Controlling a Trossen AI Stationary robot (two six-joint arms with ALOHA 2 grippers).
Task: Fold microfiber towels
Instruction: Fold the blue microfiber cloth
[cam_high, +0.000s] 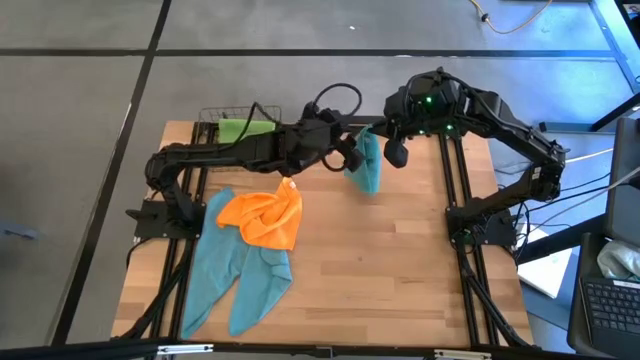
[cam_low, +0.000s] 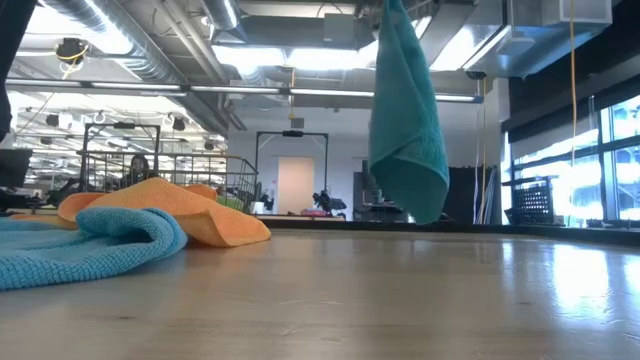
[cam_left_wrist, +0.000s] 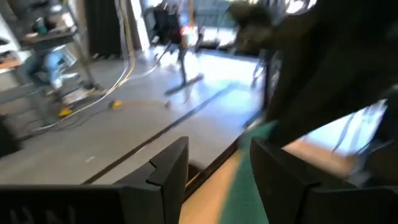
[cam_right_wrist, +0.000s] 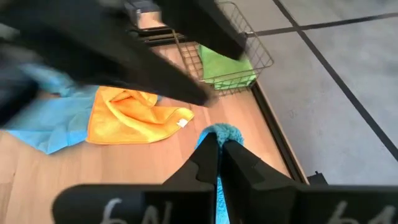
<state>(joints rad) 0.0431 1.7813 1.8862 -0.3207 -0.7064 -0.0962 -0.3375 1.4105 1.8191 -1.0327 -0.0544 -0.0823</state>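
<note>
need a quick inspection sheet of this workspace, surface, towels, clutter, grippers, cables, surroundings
surface: wooden table, bare on the right half
job's things: teal towel hanging clear above the table from the right gripper; orange towel crumpled on top of light blue towels at the left; lime green towel in the wire basket at the far left corner
clutter: nothing seen
grippers: right gripper shut on the teal towel's top; left gripper open, close beside the hanging towel
cables: black cable looping over the left arm; loose cables on the floor beyond the table
surroundings: open workshop with racks and bright windows; laptop off the right side
</note>
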